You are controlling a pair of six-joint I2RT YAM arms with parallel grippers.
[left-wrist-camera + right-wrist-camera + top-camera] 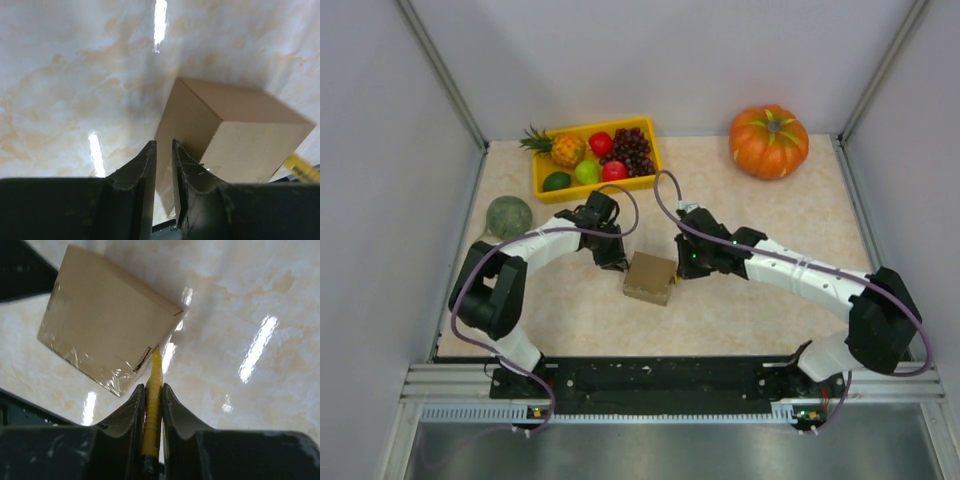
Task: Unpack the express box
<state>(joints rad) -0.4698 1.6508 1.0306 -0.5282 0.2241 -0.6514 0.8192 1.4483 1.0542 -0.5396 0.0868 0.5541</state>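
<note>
The express box (650, 278), small, brown and shut, lies on the marbled table between my two arms. My left gripper (617, 262) stands at its upper left side. In the left wrist view the left gripper (164, 142) has its fingers a narrow gap apart with nothing between them, right against the box (235, 130). My right gripper (682, 270) sits at the box's right side. It is shut on a thin yellow tool (154, 405). The right gripper (154, 386) points the tool's tip at the taped edge of the box (107, 325).
A yellow tray (538, 178) with a pineapple, grapes and other fruit stands at the back left. An orange pumpkin (769, 141) sits at the back right. A green melon (509, 216) lies near the left edge. Grey walls close in three sides.
</note>
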